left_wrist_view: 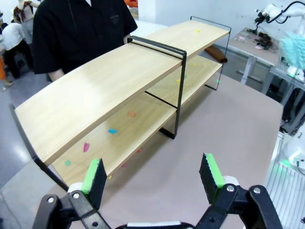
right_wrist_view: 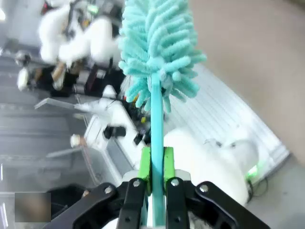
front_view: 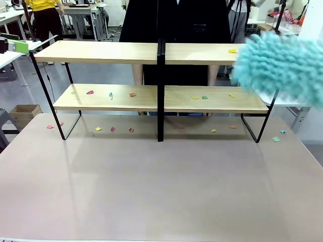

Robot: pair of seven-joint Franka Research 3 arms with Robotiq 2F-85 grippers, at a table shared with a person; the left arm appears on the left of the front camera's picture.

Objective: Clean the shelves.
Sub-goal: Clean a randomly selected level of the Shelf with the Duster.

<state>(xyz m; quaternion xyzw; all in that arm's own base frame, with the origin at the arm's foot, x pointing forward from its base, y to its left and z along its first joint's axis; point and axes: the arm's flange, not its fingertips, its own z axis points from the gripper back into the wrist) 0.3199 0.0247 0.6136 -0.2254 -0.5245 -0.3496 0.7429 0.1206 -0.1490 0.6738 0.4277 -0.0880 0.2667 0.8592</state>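
Front view: shelves (front_view: 101,52) stand across the far half of the surface (front_view: 161,186), two units side by side, upper and lower boards. Small coloured paper scraps (front_view: 90,92) lie on the lower boards, with more on the surface under the rack and one yellow scrap on the upper right board. A fluffy teal duster (front_view: 280,63) sits at 3 o'clock, over the right end of the rack. It is blurred, so I cannot tell if it touches the board. A person (front_view: 192,20) in black stands behind at 12 o'clock.

Left wrist view: left claw (left_wrist_view: 152,174) at 6 o'clock, spread wide, holding nothing, above the surface. The shelves run from 9 to 1 o'clock, the person is at 11 o'clock, and the duster shows at the 2 o'clock edge.

Right wrist view: right claw (right_wrist_view: 156,164) at 6 o'clock, pressed together and pinching the duster's thin handle between the green pads (right_wrist_view: 145,164). The duster's head points to 12 o'clock. The background is blurred.
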